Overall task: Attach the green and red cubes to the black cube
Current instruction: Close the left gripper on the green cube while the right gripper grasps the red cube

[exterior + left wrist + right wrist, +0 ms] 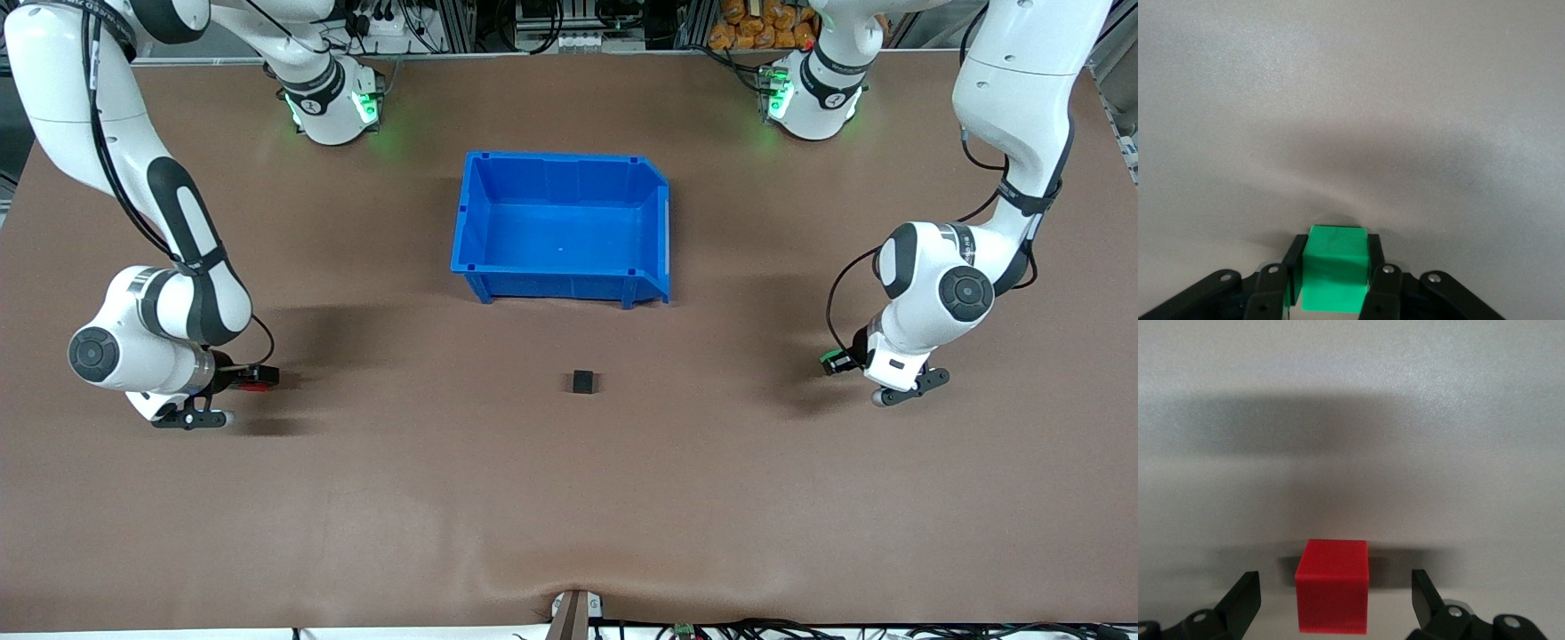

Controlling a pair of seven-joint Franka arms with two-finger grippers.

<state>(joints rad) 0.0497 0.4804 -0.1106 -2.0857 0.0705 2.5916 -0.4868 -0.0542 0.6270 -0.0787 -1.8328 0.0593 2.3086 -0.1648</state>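
**Gripping green at one end, red lying loose at the other**

Clamping the green cube point(1333, 277) between its fingers point(1383, 288), the left gripper point(837, 360) sits low at the middle right of the front view, over bare table point(569, 498) toward the left arm's end. From the front, only a sliver of green shows beside the wrist; just above the lower frame edge of the left wrist view is the cube's bottom.

The right gripper point(253, 378) sits at the middle left of the front view, toward the right arm's end. Its jaws are spread, both fingers point(1243, 600) clear of the red cube point(1333, 595), which lies between them on the table. From the front, the red cube point(256, 384) is mostly hidden by the gripper.

The black cube point(584, 381) rests alone at frame centre, nearer the camera than the blue bin point(560, 267).
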